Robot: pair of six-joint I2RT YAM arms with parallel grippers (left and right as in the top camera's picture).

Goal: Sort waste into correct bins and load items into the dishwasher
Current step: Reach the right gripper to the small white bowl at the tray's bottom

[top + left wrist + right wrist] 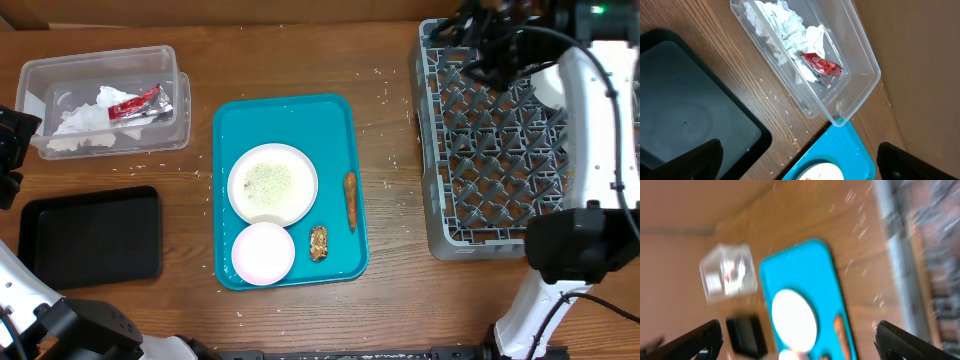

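Note:
A teal tray [285, 115] holds a white plate [272, 184] with crumbs, a pink bowl [263, 252], an orange sausage-like scrap [350, 200] and a small brown scrap [318, 242]. A clear bin [170, 120] holds white tissue [785, 25] and a red wrapper [822, 64]. A black tray bin [90, 235] lies at the front left. The grey dish rack [490, 150] stands on the right. My left gripper [800, 165] is open and empty, high at the table's far left edge, beside the clear bin. My right gripper [800, 340] is open and empty, above the rack's far left corner [485, 45].
Rice-like crumbs are scattered on the wooden table around the tray and bins. The right wrist view is blurred; it shows the teal tray [805, 260], the clear bin [730, 272] and the rack edge [925, 240]. The right arm's white links stand over the rack's right side.

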